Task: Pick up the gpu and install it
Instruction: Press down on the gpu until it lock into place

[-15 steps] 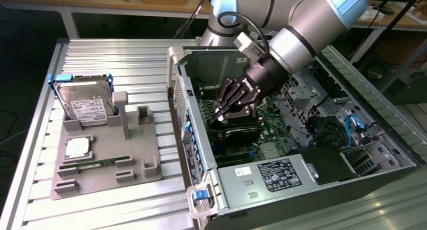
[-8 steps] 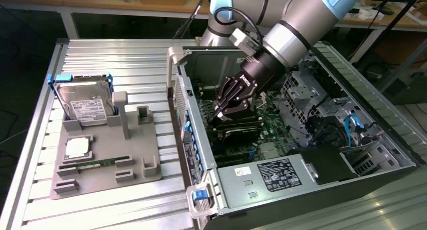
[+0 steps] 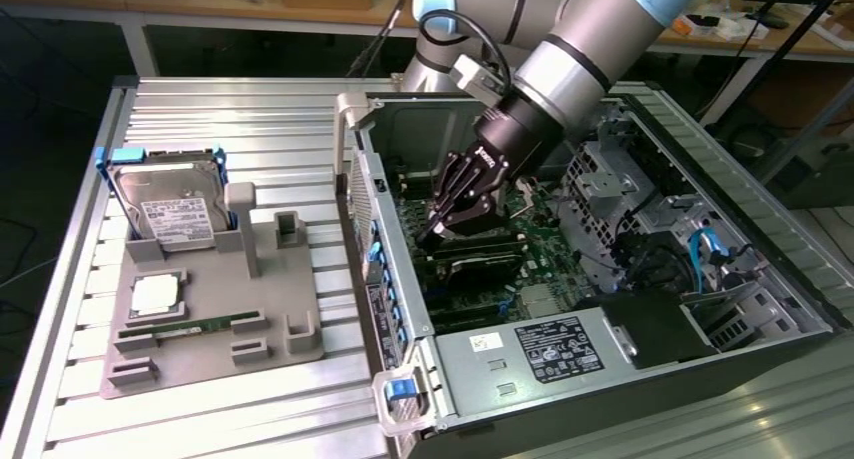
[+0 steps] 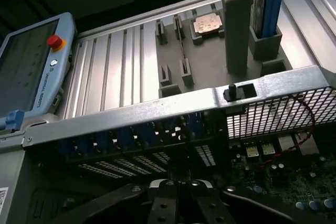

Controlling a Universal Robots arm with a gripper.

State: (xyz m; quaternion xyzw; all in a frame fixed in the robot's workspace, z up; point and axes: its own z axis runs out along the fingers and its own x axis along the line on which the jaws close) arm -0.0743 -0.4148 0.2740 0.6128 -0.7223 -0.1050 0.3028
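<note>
Item 1, gripper (image 3: 447, 222): I see it lowered into the open computer case (image 3: 747, 199), above the motherboard (image 3: 534, 249). Its black fingers are drawn fully together. Whether they clamp anything I cannot tell; their tips end at the top edge of a dark card.

Item 2, gpu (image 3: 478, 262): I read it as the dark flat card lying inside the case, directly under the fingertips, running across the board towards the case's slotted rear wall (image 3: 376, 279). Whether it is fully seated I cannot tell.

Item 3, grey fixture tray (image 3: 267, 319): on the ribbed aluminium table (image 3: 200, 109), on the exterior view's left, just beside the case. It carries the hard drive (image 3: 171, 204) in its blue frame, standing upright at the far end; a processor chip (image 3: 158, 294) lying flat in the middle; a green memory stick (image 3: 180, 329) lying in a slot towards the near end. One grey upright post (image 3: 240, 219) stands next to the drive.

Item 4, teach pendant (image 4: 31, 72): in the wrist view, with a red stop button, resting beyond the case's rear wall.

Item 5, power supply label (image 3: 547, 344): white sticker at the near end of the case.
</note>
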